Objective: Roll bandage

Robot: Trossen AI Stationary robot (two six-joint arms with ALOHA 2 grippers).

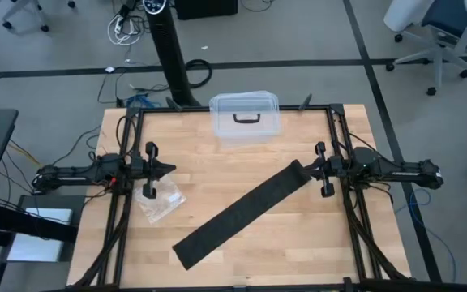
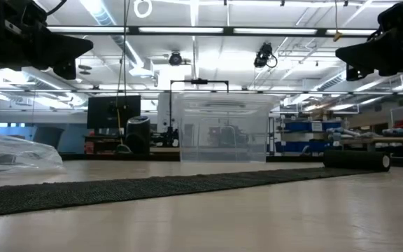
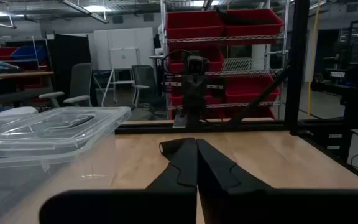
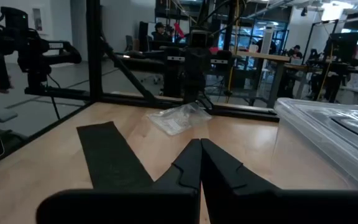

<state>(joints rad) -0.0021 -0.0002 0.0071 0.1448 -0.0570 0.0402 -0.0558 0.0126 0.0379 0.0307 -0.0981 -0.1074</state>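
From above, the bandage [image 1: 242,213] lies flat and mostly unrolled on the wooden table [image 1: 298,243], running diagonally from near the front edge on the left-centre up toward the right arm. Its upper end stops just beside the right gripper [image 1: 316,169], which probably makes that end the handiest place to roll from. The left gripper [image 1: 167,169] hangs over the table's left side, well apart from the strip, with a crinkly clear bag [image 1: 161,203] just in front of it. A clear plastic box [image 1: 246,118] with a dark handle sits at the back edge, out of the working lane. Only the upper end is rolled up.

At table height, the bandage [image 2: 152,187] shows as a thin dark band lying mostly flat across the surface, with the box [image 2: 221,129] standing behind it and the bag [image 2: 16,154] off to one side. Both arms hang high, clear of the table.

Through the left wrist camera, the left gripper [image 3: 196,163] has its fingers pressed together and holds nothing; the box lid [image 3: 48,130] lies close by.

Through the right wrist camera, the right gripper [image 4: 201,163] is likewise closed and empty, with the bandage [image 4: 114,155] end on the table just beside it and the bag [image 4: 178,118] farther off.
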